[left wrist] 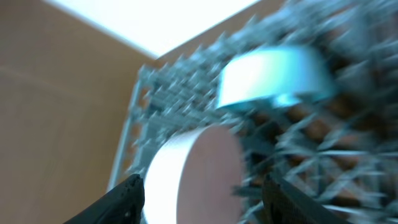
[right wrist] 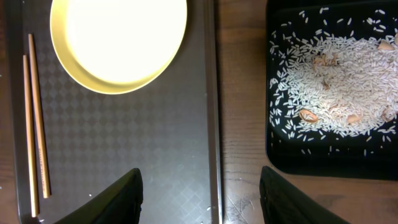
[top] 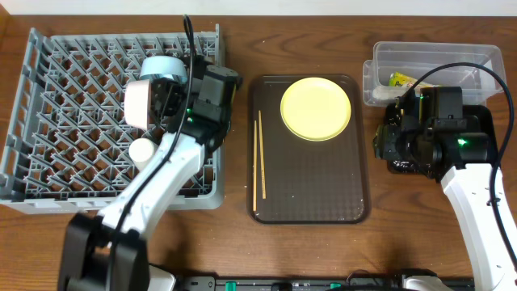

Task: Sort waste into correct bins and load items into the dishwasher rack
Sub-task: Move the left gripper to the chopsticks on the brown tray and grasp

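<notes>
The grey dishwasher rack (top: 73, 121) fills the left side. A white bowl (top: 136, 101) stands on edge among its pegs, with a light blue bowl (top: 166, 66) behind it and a small white cup (top: 143, 151) in front. In the blurred left wrist view the white bowl (left wrist: 193, 168) lies between the fingers of my left gripper (left wrist: 202, 202). The jaws are open, with a gap at the right finger. My right gripper (right wrist: 200, 199) hangs open and empty over the strip between the brown tray and the black tray (right wrist: 329, 163), which holds rice (right wrist: 336, 74). The yellow plate (top: 316, 107) and the chopsticks (top: 258, 162) lie on the brown tray.
The brown serving tray (top: 315, 194) sits mid-table. The clear tub (top: 452, 56) at the back right holds a snack wrapper (top: 401, 79). My right arm covers most of the black tray (top: 487, 117) in the overhead view. Bare wood runs along the table's front.
</notes>
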`<state>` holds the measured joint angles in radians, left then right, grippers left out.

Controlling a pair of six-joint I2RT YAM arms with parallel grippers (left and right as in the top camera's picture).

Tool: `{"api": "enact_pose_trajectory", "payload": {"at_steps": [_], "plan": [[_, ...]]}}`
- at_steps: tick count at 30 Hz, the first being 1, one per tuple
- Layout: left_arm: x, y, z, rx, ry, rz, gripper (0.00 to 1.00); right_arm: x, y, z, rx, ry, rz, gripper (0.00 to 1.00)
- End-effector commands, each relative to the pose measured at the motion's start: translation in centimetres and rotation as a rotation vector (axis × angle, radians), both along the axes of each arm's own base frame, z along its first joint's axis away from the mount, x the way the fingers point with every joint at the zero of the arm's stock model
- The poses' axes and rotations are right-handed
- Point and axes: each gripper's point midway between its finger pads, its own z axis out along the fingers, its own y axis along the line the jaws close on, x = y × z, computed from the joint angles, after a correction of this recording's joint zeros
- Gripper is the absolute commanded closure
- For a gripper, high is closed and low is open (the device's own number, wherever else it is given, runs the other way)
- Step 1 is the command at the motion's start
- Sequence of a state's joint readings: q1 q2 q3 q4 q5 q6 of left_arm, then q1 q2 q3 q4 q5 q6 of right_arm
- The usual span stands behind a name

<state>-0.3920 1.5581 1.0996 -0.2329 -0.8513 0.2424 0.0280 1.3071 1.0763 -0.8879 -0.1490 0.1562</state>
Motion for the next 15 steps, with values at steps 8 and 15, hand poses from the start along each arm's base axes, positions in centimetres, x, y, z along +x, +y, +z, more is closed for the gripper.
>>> {"api": "enact_pose_trajectory", "payload": {"at_steps": [8,15], "plan": [[-5.6,-18.0,-1.4,-0.772,0.220,-0.570,0.38,0.0,-0.2,0.2,0.008,-0.001,-0.014,0.42],[-9.8,-20.6,-6.0,-0.952,0.447,-0.424,0.37,0.0,-0.2,0.1,0.008,0.002,-0.014,0.42]]}}
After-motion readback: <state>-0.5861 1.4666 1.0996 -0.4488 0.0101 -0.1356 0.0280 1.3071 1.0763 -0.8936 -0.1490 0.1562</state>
